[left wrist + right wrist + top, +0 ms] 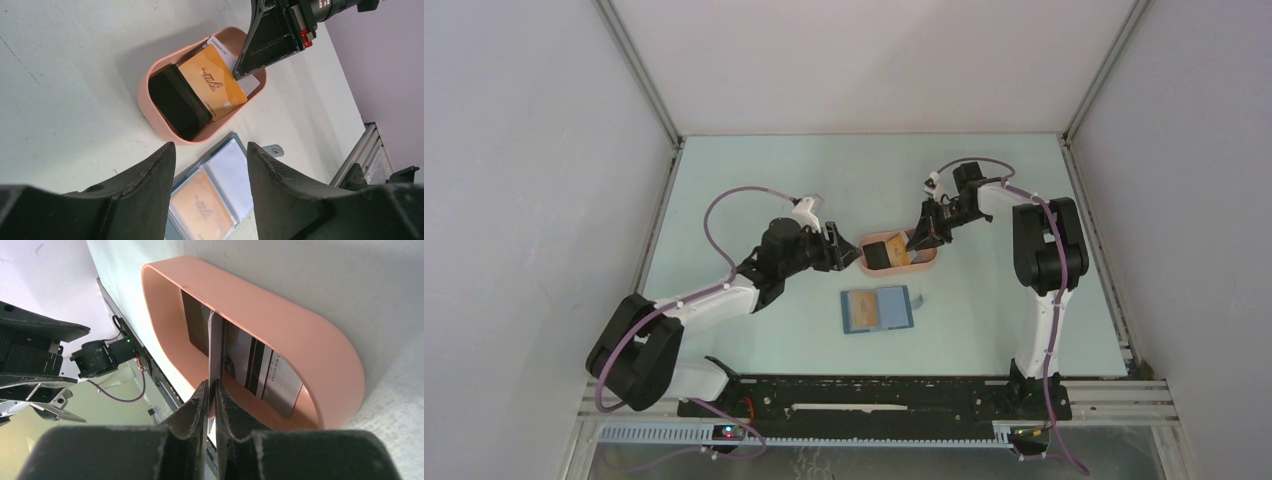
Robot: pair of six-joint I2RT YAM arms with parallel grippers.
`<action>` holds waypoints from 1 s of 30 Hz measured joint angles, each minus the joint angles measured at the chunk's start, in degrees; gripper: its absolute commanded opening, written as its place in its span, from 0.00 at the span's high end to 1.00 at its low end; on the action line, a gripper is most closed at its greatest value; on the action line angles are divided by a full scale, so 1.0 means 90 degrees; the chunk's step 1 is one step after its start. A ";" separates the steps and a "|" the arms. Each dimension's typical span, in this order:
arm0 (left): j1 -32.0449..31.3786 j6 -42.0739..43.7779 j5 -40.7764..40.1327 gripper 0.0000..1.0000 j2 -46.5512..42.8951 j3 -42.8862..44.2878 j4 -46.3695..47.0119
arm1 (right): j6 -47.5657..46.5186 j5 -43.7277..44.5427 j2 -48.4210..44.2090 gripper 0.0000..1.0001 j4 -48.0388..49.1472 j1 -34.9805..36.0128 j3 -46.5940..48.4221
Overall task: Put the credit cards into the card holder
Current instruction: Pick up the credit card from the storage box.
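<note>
**Current step: extraction of a card from the tray.**

1. Left claw (210, 146): it hovers just left of the salmon-pink oval plastic tray (150, 107). The jaws stand about half open with nothing between them.
2. Tray contents: a black rectangular plastic card (177, 102) lies at the tray's left end. An orange plastic card with printed lettering (212, 85) leans against it, and a white plastic card (224, 50) lies beneath at the right end.
3. Right claw (211, 395): it reaches down into the right end of the tray. The jaws are drawn in to a narrow slit and appear to pinch a thin pale plastic credit card (212, 350), seen edge-on. This view does not show whether that is the orange card.
4. Card holder: the blue leather-like folding wallet (899, 310) lies open and flat on the pale green desk (754, 190). It is in front of the tray, on the side nearer the arm bases and apart from it. One orange card in a clear sleeve (202, 210) is already stowed.

**Next move, requirements (judgement):**

- Confirm a firm pinch before lifting, because a thin card can slip or pivot.
- Raise the card straight up until it clears the tray wall.
- Carry it to the wallet in front of the tray and align its short edge with a free sleeve mouth.
- The wallet is loose and may slide during insertion, so the empty left claw is well placed to steady it.
</note>
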 measured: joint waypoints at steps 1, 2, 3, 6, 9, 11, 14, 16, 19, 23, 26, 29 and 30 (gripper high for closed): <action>0.0000 0.0000 0.0000 0.40 -0.0017 0.0000 0.0000 | -0.0002 0.0002 0.0000 0.86 0.0000 -0.0002 0.0000; 0.0000 0.0000 0.0000 0.40 -0.0044 -0.0002 0.0000 | -0.0007 0.0010 -0.0002 0.86 -0.0002 -0.0010 0.0000; 0.0000 0.0000 0.0000 0.40 -0.0061 -0.0002 0.0000 | -0.0007 0.0024 -0.0007 0.86 -0.0005 -0.0017 0.0000; 0.0000 0.0000 0.0000 0.40 -0.0119 -0.0017 -0.0002 | -0.0012 0.0046 -0.0041 0.89 -0.0027 -0.0046 0.0000; 0.0000 0.0000 0.0000 0.40 -0.0138 -0.0017 -0.0005 | -0.0029 0.0051 -0.0104 0.92 -0.0051 -0.0078 0.0000; 0.0000 0.0000 0.0002 0.40 -0.0170 -0.0017 -0.0010 | -0.0039 0.0070 -0.0158 0.95 -0.0073 -0.0095 0.0000; 0.0000 -0.0002 0.0002 0.40 -0.0223 -0.0029 -0.0012 | -0.0100 0.0129 -0.0238 0.98 -0.0109 -0.0109 0.0000; 0.0000 -0.0005 0.0005 0.40 -0.0279 -0.0092 0.0010 | -0.0170 0.0226 -0.0294 1.00 -0.0143 -0.0109 0.0000; 0.0000 -0.0017 0.0010 0.40 -0.0376 -0.0231 0.0007 | -0.0321 0.0520 -0.0430 1.00 -0.0231 -0.0112 0.0000; 0.0000 -0.0073 0.0012 0.40 -0.0554 -0.0347 0.0010 | -0.0578 0.0911 -0.0760 1.00 -0.0350 -0.0112 0.0000; 0.0000 -0.0131 0.0017 0.40 -0.0782 -0.0442 0.0044 | -0.0818 0.1149 -0.1098 1.00 -0.0403 -0.0114 0.0000; 0.0000 -0.0216 0.0032 0.39 -0.1049 -0.0612 0.0155 | -0.1083 0.1275 -0.1421 1.00 -0.0461 -0.0119 -0.0005; 0.0000 -0.0243 0.0041 0.38 -0.1146 -0.0685 0.0197 | -0.1163 0.1287 -0.1520 1.00 -0.0481 -0.0119 -0.0007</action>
